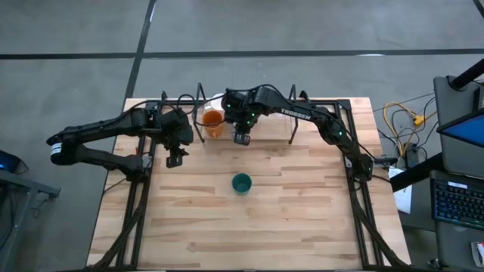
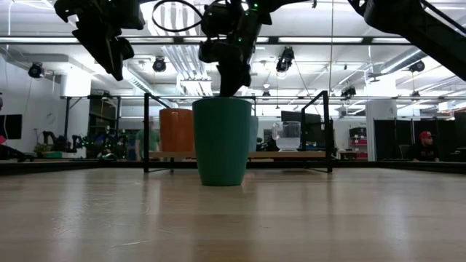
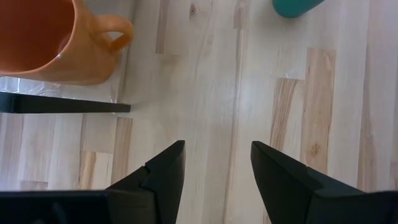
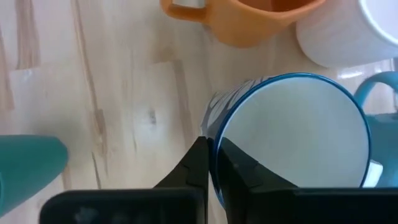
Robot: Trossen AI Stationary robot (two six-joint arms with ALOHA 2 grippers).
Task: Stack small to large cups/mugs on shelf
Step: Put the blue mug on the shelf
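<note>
From above, the right arm reaches to the low light-wood plank shelf in its black wire frame (image 1: 302,125) at the far edge of the wooden worktop (image 1: 249,227). The right end effector (image 1: 242,138) hangs just beside the orange ceramic mug with a handle (image 1: 213,121), which stands on the shelf. The left end effector (image 1: 175,157) waits on the other side of that mug, over bare worktop. The dark teal-green tumbler cup (image 1: 241,183) stands alone, nearer the middle of the worktop and well apart from the shelf; by my reading it has not been stacked yet.

At table height, the teal-green cup (image 2: 221,140) fills the centre and hides part of the shelf (image 2: 291,154) behind it. The orange mug (image 2: 177,129) shows on the plank, with a small clear glass (image 2: 288,135) further along it.

From the left wrist, the left end effector (image 3: 217,180) has its fingers apart with nothing between them, the orange mug (image 3: 50,37) beyond.

From the right wrist, the right end effector (image 4: 210,163) has its fingers pressed together on the rim of a blue-rimmed, white-lined cup (image 4: 292,130). A rim pinch probably lets the cup be lifted and lowered into a larger one. A white cup (image 4: 348,34) sits just beside it.
</note>
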